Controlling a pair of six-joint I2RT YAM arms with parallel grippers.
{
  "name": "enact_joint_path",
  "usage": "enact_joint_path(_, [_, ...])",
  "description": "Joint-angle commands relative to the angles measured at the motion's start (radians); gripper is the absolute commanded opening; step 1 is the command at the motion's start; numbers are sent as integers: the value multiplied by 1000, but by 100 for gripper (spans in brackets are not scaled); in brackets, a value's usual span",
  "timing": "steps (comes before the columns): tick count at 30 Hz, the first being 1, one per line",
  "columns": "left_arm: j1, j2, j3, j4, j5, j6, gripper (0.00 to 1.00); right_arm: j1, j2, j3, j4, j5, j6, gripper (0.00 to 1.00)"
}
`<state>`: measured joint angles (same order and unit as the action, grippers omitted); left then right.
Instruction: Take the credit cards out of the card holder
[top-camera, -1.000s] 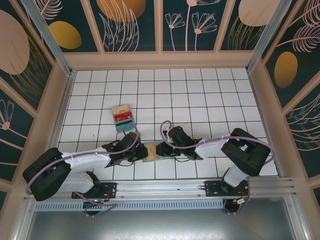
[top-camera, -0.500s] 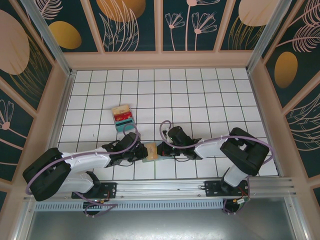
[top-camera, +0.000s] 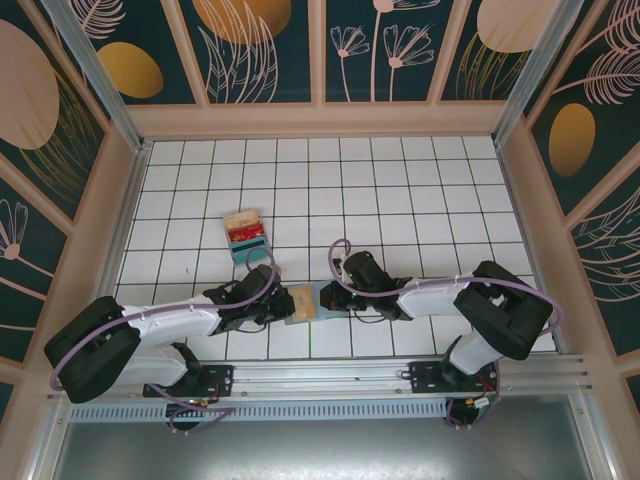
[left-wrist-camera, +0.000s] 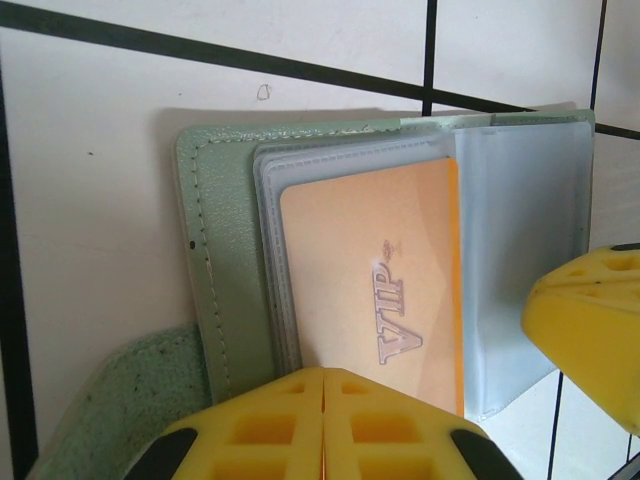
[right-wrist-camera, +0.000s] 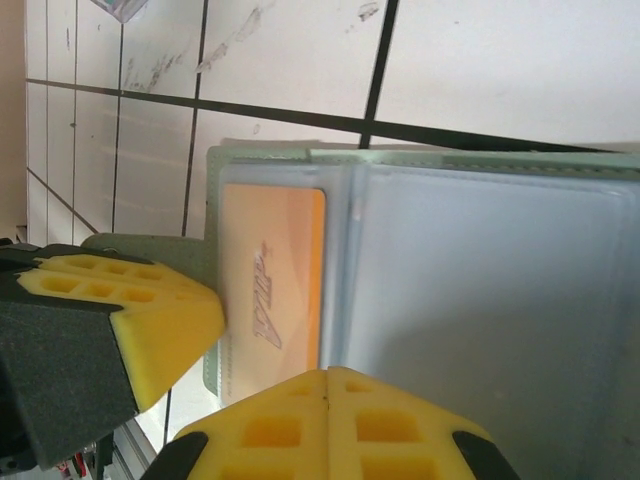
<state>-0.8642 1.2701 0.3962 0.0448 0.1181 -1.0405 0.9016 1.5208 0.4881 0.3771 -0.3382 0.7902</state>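
The card holder (top-camera: 325, 297) lies open on the white tiles between my two grippers, grey-green (left-wrist-camera: 225, 250) with clear sleeves (right-wrist-camera: 480, 290). One pale orange credit card (left-wrist-camera: 370, 270) marked VIP sits in the left-hand sleeve (right-wrist-camera: 270, 260), tan from above (top-camera: 302, 301). My left gripper (left-wrist-camera: 323, 385) is shut, tips over the card's near edge (top-camera: 283, 305). The right gripper (right-wrist-camera: 327, 378) is shut too, tips on the sleeves beside the card (top-camera: 335, 295). Whether either pinches anything is hidden under the yellow fingers.
A stack of tan, red and teal cards (top-camera: 245, 234) lies on the tiles behind the left arm. Wooden walls (top-camera: 120, 200) close in the table on three sides. A metal rail (top-camera: 330, 375) runs along the near edge.
The right gripper has closed and its arm has shifted a little to the right. The left arm has hardly moved.
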Motion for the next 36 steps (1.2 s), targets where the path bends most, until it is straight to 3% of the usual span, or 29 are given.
enact_joint_path(1, [-4, -16, -13, -37, -18, 4, 9, -1, -33, 2, -15, -2, -28, 0])
enact_joint_path(11, [-3, -113, 18, -100, -55, 1, 16, 34, 0, 85, -67, 24, -57, 13])
enact_joint_path(18, [-4, -60, 6, -58, -31, 2, 7, 37, 62, 107, -64, 21, -54, 17])
enact_joint_path(36, [-3, 5, -8, -20, -4, 2, 0, 37, 114, 101, -51, 14, -44, 19])
